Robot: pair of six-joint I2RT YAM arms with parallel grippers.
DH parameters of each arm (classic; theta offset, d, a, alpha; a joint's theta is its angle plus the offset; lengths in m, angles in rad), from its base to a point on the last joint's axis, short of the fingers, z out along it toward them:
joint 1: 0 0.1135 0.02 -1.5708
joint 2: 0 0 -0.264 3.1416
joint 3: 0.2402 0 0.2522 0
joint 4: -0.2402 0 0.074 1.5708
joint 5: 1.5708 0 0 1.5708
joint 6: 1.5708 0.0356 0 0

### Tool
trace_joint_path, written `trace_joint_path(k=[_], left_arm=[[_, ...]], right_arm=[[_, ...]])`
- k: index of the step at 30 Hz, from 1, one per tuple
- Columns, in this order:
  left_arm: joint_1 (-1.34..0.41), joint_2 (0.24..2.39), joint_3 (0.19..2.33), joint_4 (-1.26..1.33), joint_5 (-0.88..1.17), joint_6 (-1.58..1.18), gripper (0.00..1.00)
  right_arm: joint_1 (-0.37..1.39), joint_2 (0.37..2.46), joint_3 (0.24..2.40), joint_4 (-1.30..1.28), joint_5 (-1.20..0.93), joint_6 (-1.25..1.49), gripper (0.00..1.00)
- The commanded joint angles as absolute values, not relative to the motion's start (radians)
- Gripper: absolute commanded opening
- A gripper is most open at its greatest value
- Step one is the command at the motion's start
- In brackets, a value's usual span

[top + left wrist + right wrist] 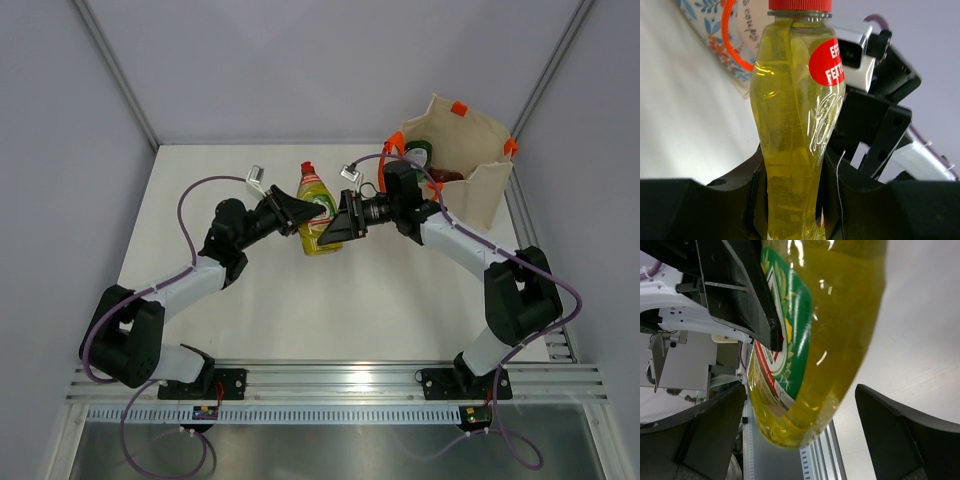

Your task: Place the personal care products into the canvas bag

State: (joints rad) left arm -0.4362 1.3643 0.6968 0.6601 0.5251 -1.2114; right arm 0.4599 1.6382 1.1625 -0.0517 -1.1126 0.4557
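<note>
On a white desk walled in pale grey, the yellow bottle is clamped at its waist by the left fingers, while the right fingers are spread apart on either side of its base. A hand-over is judged to be the step in hand: the base must be gripped by the right fingers, released by the left, then carried to the canvas bag behind the right fingers. On a red sticker below the red cap only "EFF" and "FETT" can be read; the green label cannot be made out.

At mid-table, the squeeze bottle — behind it to the right, the canvas bag.
</note>
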Motion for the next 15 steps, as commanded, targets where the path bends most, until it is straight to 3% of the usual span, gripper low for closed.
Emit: trace_joint_path(k=[1,5,8,12,13,15], left_arm=[[-0.43,1.331,0.726,0.975,0.453,-1.334,0.0],[-0.43,1.33,0.733,0.991,0.448,-1.347,0.0],[-0.43,1.333,0.729,1.012,0.453,-1.358,0.0],[-0.43,1.331,0.723,1.017,0.456,-1.356,0.0],[-0.43,1.33,0.721,1.017,0.456,-1.356,0.0],[-0.43,1.33,0.719,1.016,0.457,-1.356,0.0]], right_arm=[[0.492,1.595,1.132,0.285,-1.14,0.709,1.0],[0.503,1.62,1.112,0.514,-1.135,0.882,0.98],[0.506,1.661,1.126,0.64,-1.143,0.986,0.9],[0.509,1.71,1.118,0.803,-1.158,1.171,0.73],[0.512,1.718,1.121,0.831,-1.173,1.196,0.61],[0.517,1.738,1.131,0.861,-1.189,1.227,0.49]])
